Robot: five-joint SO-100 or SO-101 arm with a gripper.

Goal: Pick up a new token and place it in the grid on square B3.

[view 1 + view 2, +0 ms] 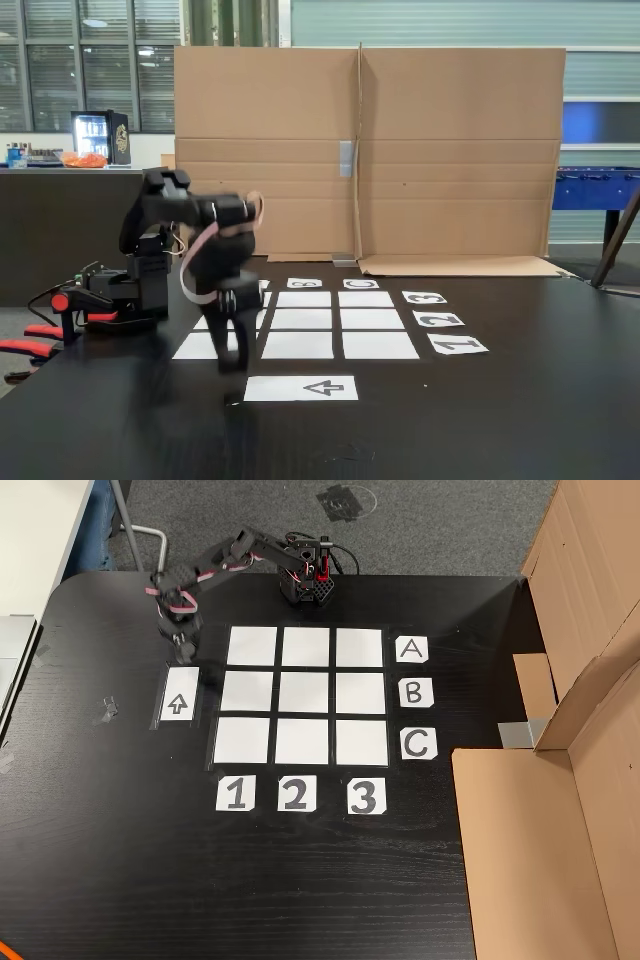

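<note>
The grid (305, 693) of nine white rectangles lies on the black table, with cards A, B, C on its right and 1, 2, 3 below it. Square B3 (360, 692) is the middle-right rectangle; in a fixed view from the side it is square B3 (303, 298), bare. My gripper (186, 647) points down at the grid's upper left corner, just above the arrow sheet (177, 695). From the side the gripper (235, 362) is motion-blurred over the table left of the arrow sheet (300, 388). I cannot make out the token against the black arm and table.
A tall cardboard wall (365, 150) stands behind the grid, and cardboard boxes (545, 850) fill the table's right side. The arm's base (305, 580) sits at the far table edge. A small scrap (105, 710) lies left of the arrow sheet.
</note>
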